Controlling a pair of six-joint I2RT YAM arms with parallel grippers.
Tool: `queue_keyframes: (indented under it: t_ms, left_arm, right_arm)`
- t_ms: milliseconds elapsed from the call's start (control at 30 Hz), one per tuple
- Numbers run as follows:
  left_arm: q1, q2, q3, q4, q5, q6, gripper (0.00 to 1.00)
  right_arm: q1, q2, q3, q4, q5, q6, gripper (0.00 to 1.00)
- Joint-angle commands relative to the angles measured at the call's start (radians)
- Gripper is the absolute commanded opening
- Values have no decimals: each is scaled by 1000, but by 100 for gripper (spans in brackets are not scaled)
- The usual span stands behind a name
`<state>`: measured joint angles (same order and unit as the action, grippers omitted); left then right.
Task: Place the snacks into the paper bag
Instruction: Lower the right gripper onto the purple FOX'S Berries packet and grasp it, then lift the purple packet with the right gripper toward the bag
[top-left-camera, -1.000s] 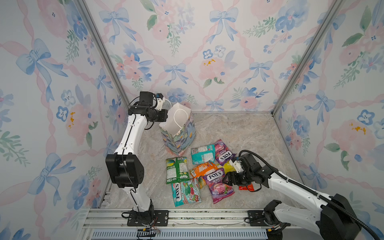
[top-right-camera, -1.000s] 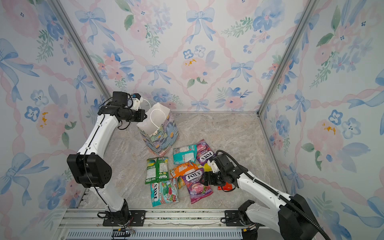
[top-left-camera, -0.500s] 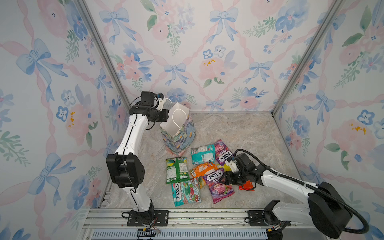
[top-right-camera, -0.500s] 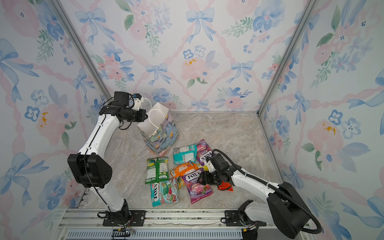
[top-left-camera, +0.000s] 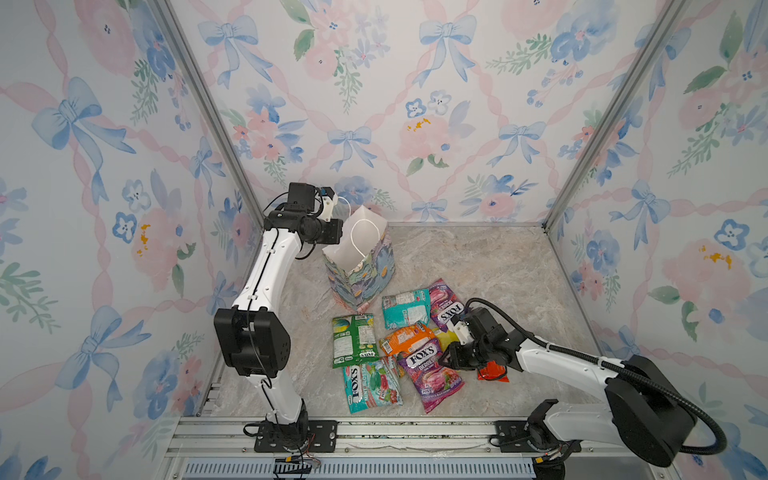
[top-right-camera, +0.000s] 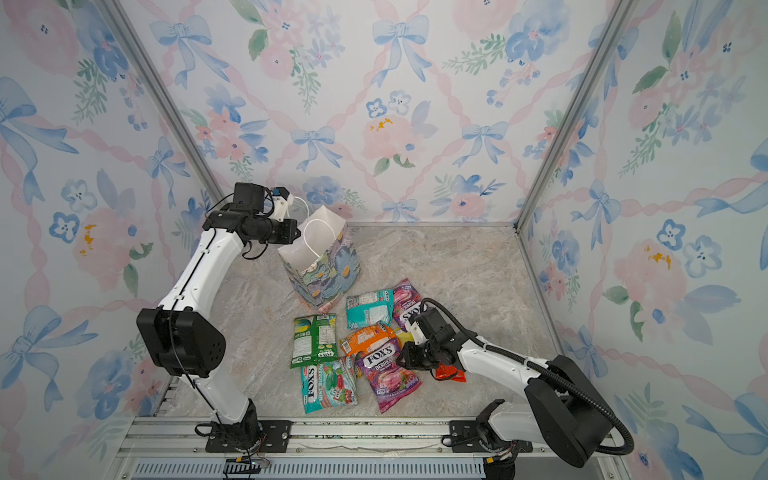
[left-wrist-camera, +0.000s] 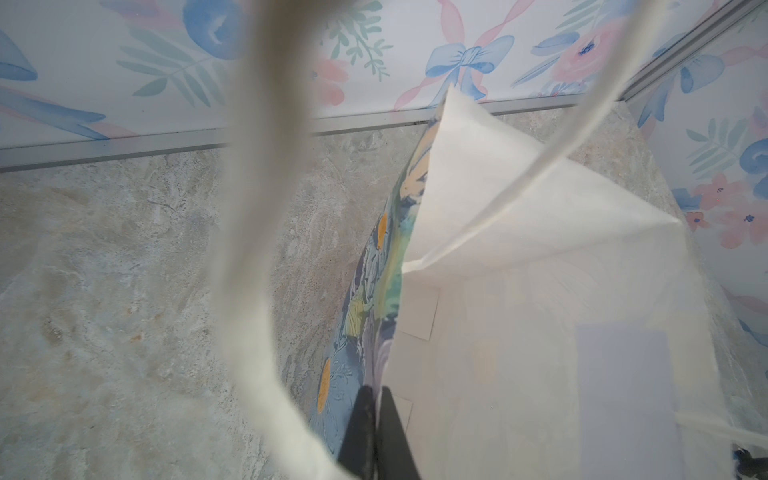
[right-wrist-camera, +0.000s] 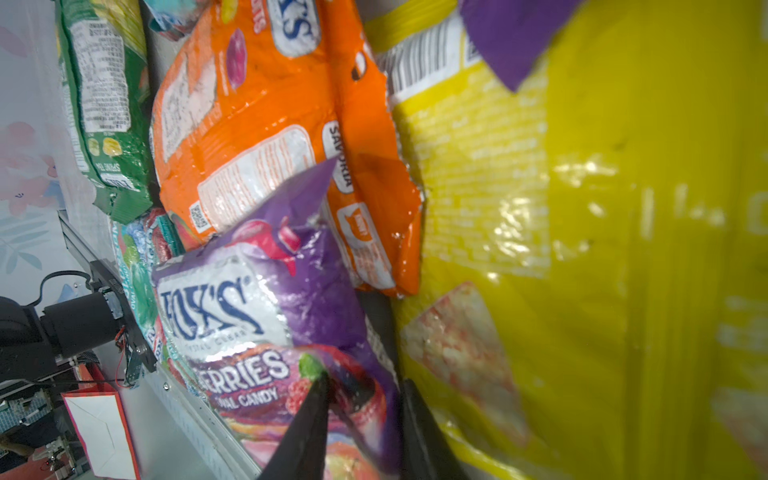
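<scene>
The paper bag (top-left-camera: 361, 266) (top-right-camera: 324, 266) stands tilted at the back left, its white inside (left-wrist-camera: 498, 249) showing. My left gripper (top-left-camera: 336, 235) (left-wrist-camera: 376, 432) is shut on its near rim. The snacks lie in front of it in a loose pile: green (top-left-camera: 353, 338), teal (top-left-camera: 405, 307), orange (top-left-camera: 409, 336) (right-wrist-camera: 266, 124), yellow (right-wrist-camera: 582, 249), red (top-left-camera: 492, 370), a teal FOX'S pouch (top-left-camera: 372, 384), a far purple one (top-left-camera: 446, 305). My right gripper (top-left-camera: 446, 359) (top-right-camera: 401, 359) (right-wrist-camera: 363, 380) is low over the pile, its jaws closing on the bunched edge of the purple FOX'S berries pouch (top-left-camera: 430, 370) (right-wrist-camera: 266, 299).
Floral walls close in the marble floor (top-left-camera: 478, 266) on three sides. An aluminium rail (top-left-camera: 374, 432) runs along the front edge. The left arm's black elbow (top-left-camera: 251, 340) hangs over the floor's left side.
My right gripper has slid left across the pile and its jaws are closing from wide open onto the purple pouch's edge. The left gripper keeps hold of the bag's rim.
</scene>
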<state>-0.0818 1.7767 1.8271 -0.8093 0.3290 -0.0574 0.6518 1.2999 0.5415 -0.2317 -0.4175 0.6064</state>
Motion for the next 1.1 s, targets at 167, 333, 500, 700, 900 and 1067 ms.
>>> queue_keyframes:
  t_ms: [167, 333, 500, 700, 900, 1067]
  left_arm:
    - [-7, -45, -11, 4, -8, -18, 0]
    - [-7, -51, -14, 4, -18, -19, 0]
    - [-6, -60, -13, 8, -25, -22, 0]
    - [-7, -64, -14, 10, -20, -27, 0]
    - [-7, -62, -15, 14, -9, -30, 0]
    - [-9, -69, -17, 17, 4, -35, 0]
  right_arm:
    - [11, -8, -1, 6, -16, 8, 0]
    - [-12, -76, 61, -94, 6, -7, 0]
    - [-44, -151, 182, -199, 1, 12, 0]
    - [-62, -187, 366, -307, 24, 39, 0]
    - [-69, -173, 518, -304, 92, 26, 0]
    - [-82, -117, 602, -217, 169, 27, 0]
